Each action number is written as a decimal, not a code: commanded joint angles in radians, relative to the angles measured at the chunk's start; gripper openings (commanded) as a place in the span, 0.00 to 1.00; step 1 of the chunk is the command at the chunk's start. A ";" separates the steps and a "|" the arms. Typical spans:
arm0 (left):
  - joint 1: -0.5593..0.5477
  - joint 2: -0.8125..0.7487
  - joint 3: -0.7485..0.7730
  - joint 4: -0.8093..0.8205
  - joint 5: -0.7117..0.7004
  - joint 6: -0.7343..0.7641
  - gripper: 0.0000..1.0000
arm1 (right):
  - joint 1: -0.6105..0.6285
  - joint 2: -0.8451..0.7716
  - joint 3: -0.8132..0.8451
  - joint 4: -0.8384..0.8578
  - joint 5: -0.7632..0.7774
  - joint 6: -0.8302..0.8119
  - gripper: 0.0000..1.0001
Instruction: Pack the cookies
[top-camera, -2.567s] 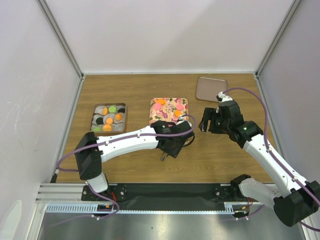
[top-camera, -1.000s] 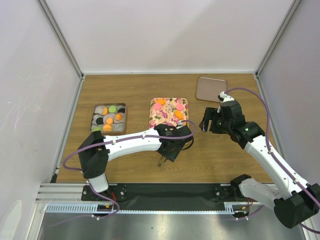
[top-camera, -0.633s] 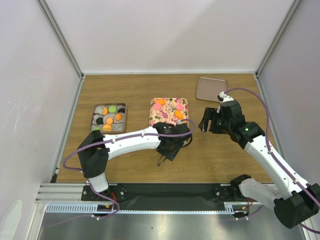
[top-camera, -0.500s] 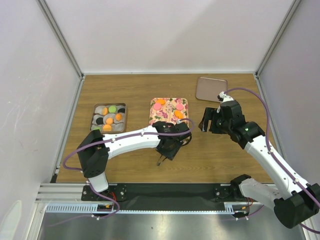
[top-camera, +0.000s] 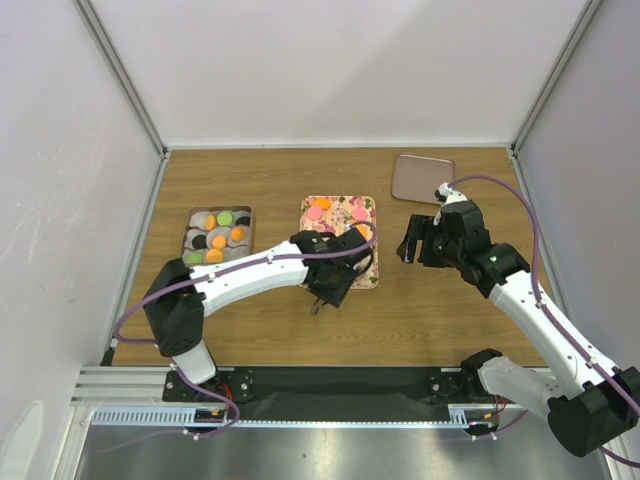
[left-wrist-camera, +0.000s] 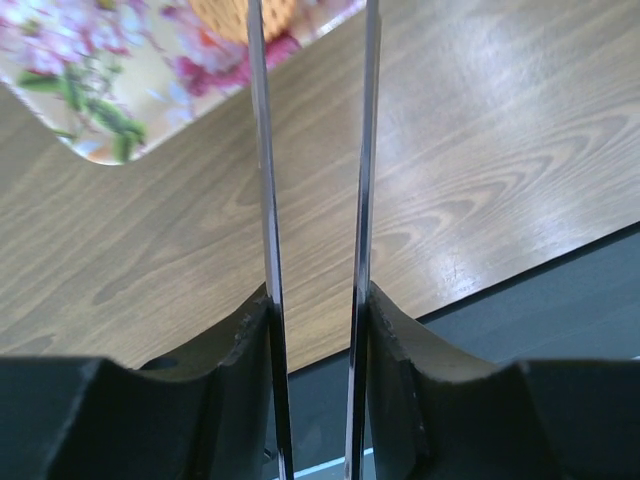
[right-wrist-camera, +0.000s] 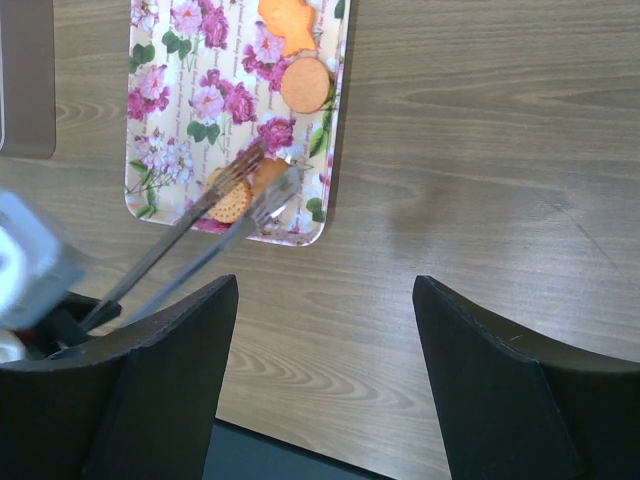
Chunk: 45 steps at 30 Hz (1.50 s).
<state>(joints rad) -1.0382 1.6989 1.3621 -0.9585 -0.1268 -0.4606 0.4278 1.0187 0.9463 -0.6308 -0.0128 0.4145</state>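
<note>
A wood-grain table (top-camera: 260, 190) sits enclosed by plain white walls (top-camera: 340, 70) under even light.

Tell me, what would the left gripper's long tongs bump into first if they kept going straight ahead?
Probably the orange cookie on the flowered tray. The left gripper has its tong tips right at it; depth is unclear.

Cookies (top-camera: 219, 240) in box (top-camera: 246, 234) left; floral tray (top-camera: 333, 220) centre; lid (top-camera: 421, 178) behind right.

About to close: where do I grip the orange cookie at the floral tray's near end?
Pinch the orange cookie across opposite sides of its rim, coming low over the floral tray's near edge: it lies flat, so only the rim offers hold.
</note>
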 joint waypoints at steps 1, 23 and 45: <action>0.030 -0.079 0.046 0.020 -0.011 0.022 0.41 | -0.004 -0.005 0.016 0.023 -0.003 -0.005 0.77; 0.227 -0.344 -0.067 -0.051 -0.116 -0.033 0.40 | -0.003 0.050 0.022 0.075 -0.047 -0.013 0.77; 0.642 -0.659 -0.320 -0.140 -0.105 -0.050 0.41 | 0.014 0.159 0.023 0.154 -0.113 -0.039 0.77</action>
<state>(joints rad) -0.4232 1.0618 1.0557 -1.1061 -0.2321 -0.4992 0.4370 1.1732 0.9463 -0.5190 -0.1120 0.3939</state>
